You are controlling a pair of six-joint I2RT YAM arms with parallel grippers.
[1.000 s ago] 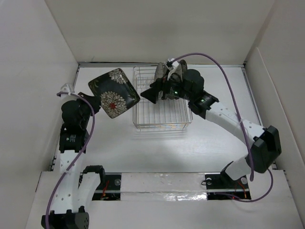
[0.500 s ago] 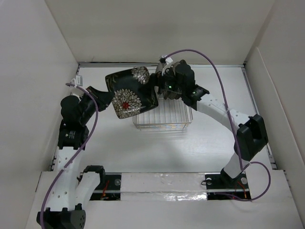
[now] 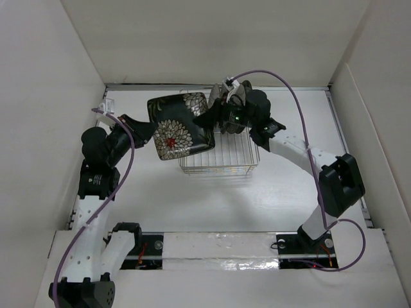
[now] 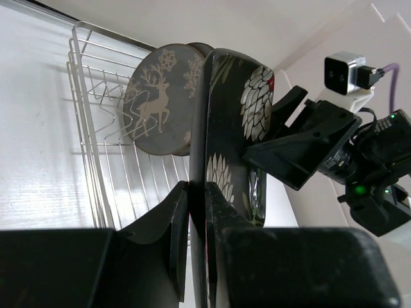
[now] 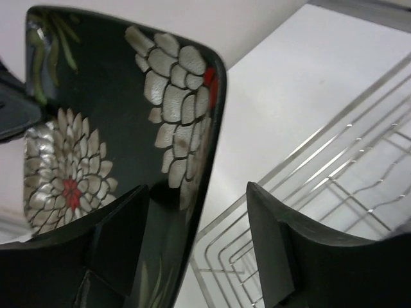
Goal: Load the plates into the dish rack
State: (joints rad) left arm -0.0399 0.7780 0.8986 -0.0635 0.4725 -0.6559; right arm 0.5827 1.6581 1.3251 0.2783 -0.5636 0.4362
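Observation:
My left gripper (image 3: 148,132) is shut on the left edge of the black square plate with flowers (image 3: 180,124) and holds it in the air over the left side of the silver wire dish rack (image 3: 221,157). In the left wrist view the plate (image 4: 226,122) stands edge-on between the shut jaws (image 4: 196,192). A grey round plate with a deer design (image 4: 156,109) stands upright in the rack (image 4: 90,109). My right gripper (image 3: 205,120) is open, with the square plate's right edge (image 5: 192,128) between its fingers (image 5: 199,215). The cream-centred plates are out of view.
White walls close in the table on the left, back and right. The rack's upright prongs (image 5: 340,186) show beneath the right gripper. A dark rim of another plate (image 4: 200,46) shows behind the grey one. The right arm (image 3: 302,154) reaches across the rack's right side.
My left gripper has carried the square plate rightward to the rack. The right gripper has barely moved and now straddles the plate's right edge, open.

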